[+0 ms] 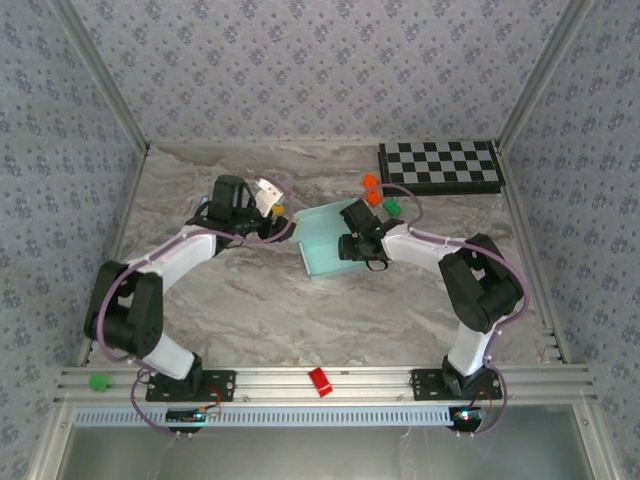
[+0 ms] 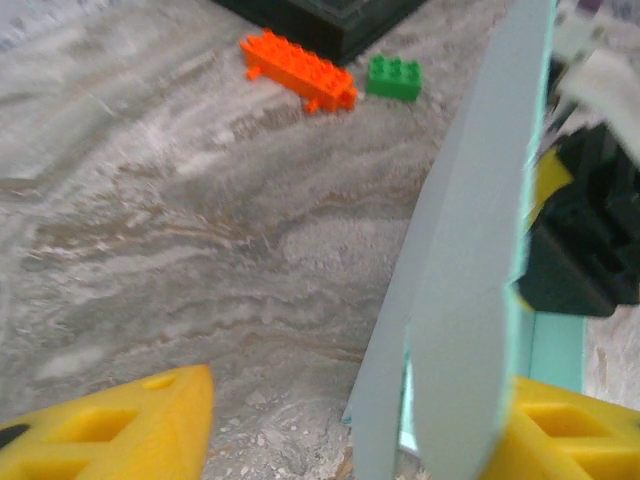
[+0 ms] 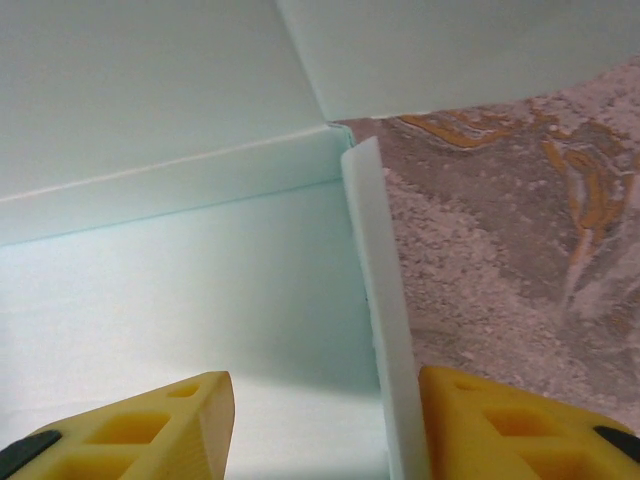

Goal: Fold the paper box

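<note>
- The lower middle of the top view is bare surface (image 1: 300, 320), free between the two arms.
- The paper box (image 1: 322, 262) stands at centre, hemmed in by the left tool (image 1: 278, 226) and the right tool (image 1: 350, 248).
- Orange bricks (image 1: 371, 190) and a green brick (image 1: 393, 208) crowd the gap up to the checkered board (image 1: 440, 166), upper right.
- In the left wrist view, the box's upright wall fills the right half of the tool's gap; the left half is free.

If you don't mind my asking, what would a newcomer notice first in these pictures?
The pale aqua paper box sits mid-table, half folded, with the left gripper and right gripper open around its raised walls. Behind it lie orange bricks, a green brick and a checkered board at far right.
</note>
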### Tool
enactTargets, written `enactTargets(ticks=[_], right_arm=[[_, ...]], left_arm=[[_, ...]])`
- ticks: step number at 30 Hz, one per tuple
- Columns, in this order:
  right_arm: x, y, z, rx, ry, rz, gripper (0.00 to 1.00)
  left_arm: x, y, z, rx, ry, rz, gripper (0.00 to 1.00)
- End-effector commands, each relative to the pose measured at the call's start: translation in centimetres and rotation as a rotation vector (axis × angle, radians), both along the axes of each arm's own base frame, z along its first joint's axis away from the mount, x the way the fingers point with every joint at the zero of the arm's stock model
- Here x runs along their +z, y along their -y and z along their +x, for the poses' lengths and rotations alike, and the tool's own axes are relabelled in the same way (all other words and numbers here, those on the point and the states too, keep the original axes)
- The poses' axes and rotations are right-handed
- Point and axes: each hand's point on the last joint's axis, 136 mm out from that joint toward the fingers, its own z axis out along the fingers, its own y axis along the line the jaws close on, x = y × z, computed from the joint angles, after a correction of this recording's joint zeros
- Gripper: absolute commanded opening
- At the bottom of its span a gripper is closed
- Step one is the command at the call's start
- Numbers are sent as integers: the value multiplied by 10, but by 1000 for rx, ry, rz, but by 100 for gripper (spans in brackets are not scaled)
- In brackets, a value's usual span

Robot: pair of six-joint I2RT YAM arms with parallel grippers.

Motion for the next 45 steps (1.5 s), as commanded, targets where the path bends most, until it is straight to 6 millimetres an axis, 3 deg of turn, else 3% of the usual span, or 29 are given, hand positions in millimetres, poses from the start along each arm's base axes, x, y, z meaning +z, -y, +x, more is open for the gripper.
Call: enactTargets(ticks=[1, 4, 9, 13, 17, 22, 28, 35, 39, 45], right_arm=[[11, -10, -3, 32, 10, 63, 53], [14, -16, -3, 62, 10, 90, 53], [20, -13, -2, 54, 43, 93, 53], [29, -7, -6, 66, 64, 107, 54], [38, 4, -7, 61, 86, 119, 54], [49, 26, -12, 35, 109, 117, 54], [53, 61, -20, -30, 107, 102, 54], [60, 82, -28, -53, 118, 86, 54], [59, 87, -33, -57, 109, 67, 54], [55, 92, -37, -74, 100, 62, 54]], left_arm=[[31, -11, -7, 68, 71, -16, 68], [46, -31, -5, 187, 113, -27, 73], [63, -88, 17, 505, 101, -58, 78], [53, -144, 35, 771, 2, -16, 81], [33, -182, 48, 913, -127, 32, 80], [9, -209, 71, 957, -229, 87, 75], [-30, -238, 104, 976, -413, 73, 60], [-68, -265, 141, 980, -544, 65, 47], [-83, -273, 157, 973, -617, 22, 39], [-94, -270, 178, 929, -667, -5, 38]])
